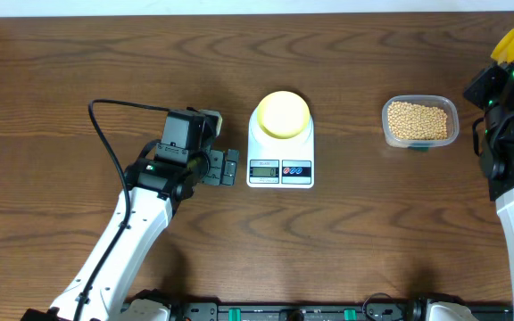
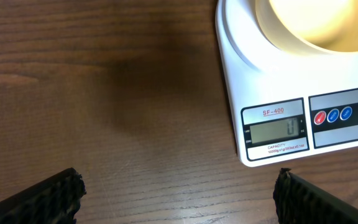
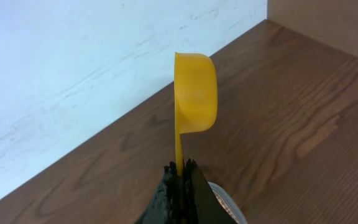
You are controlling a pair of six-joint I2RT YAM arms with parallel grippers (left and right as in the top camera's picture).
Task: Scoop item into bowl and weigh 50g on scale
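Presently the bowl (image 1: 282, 114) sits on the scale (image 1: 280, 169) mid-table (image 1: 61, 98); the beans (image 1: 416, 120) lie in a clear tub (image 1: 454, 114) further right. Left jaws gape wide, empty, just beside the scale. Right jaws are clamped on the yellow scoop (image 3: 195, 93) by its handle.

The overhead camera looks straight down from well above the table (image 1: 61, 107) and takes in the whole work area. The left wrist camera sits low and close, facing down at the table past its own fingers (image 2: 48, 199) at the bottom corners. It shares the scale (image 1: 280, 152) and bowl (image 1: 282, 114) with the overhead view. The right wrist camera is raised, facing along the table toward the wall (image 3: 73, 74), close on the scoop (image 3: 194, 93), which the overhead view shows at its top right corner.
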